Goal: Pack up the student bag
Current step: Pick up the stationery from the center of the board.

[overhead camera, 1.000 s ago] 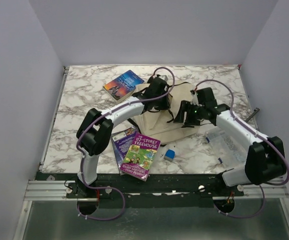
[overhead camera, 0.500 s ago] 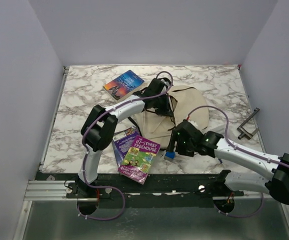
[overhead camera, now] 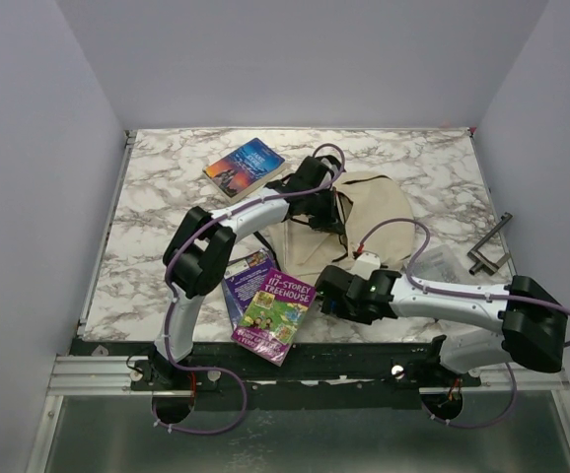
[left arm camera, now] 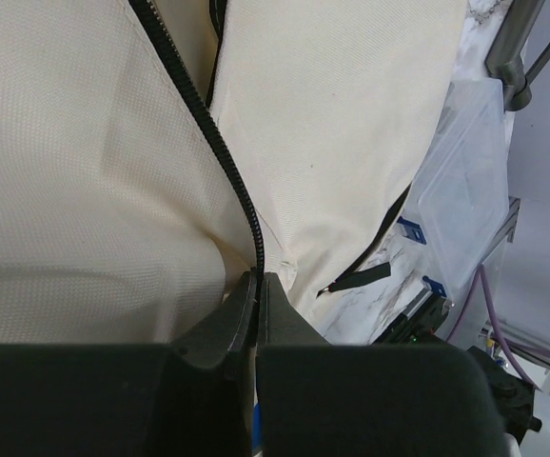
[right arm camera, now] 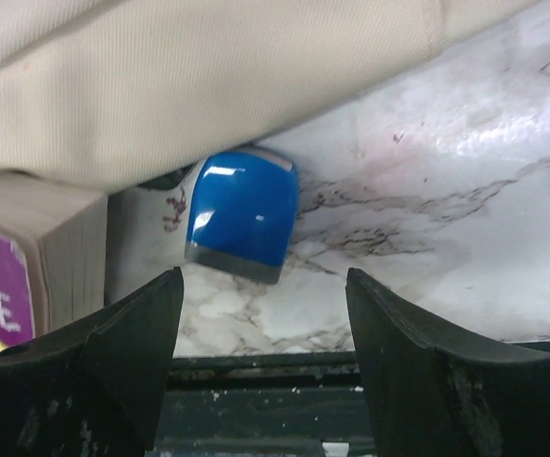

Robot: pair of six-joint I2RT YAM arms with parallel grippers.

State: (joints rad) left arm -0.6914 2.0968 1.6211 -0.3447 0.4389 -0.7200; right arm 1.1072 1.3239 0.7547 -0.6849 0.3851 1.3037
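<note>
Cream woven cloth fills my left wrist view: the bag (overhead camera: 376,205) lies flat at the middle of the marble counter (overhead camera: 157,212), toward the far edge. It is soft and creased, with a black toothed zipper (left arm camera: 220,143) running down it. My left gripper (left arm camera: 258,279) is pressed together on that zipper edge, pinching cloth and trim; the bite looks thin, in my judgement. My right gripper (right arm camera: 263,279) is spread wide and low at the near edge, holding nothing. Ahead of its jaws, slightly left of centre, lies a small blue block (right arm camera: 242,217): glossy, hard-looking and round-cornered, with a grey band on the end nearest me. Its long axis runs roughly away from the jaws, a little tilted, so the fingers would close across its narrow width. The block sits just under the bag's near hem, whether touching I cannot tell, and near the page edge of a purple book (right arm camera: 4,286) to the left. My right arm is plainly the nearer. Judgement: advance, close, lift. Risk: a finger snagging hem or book.
</note>
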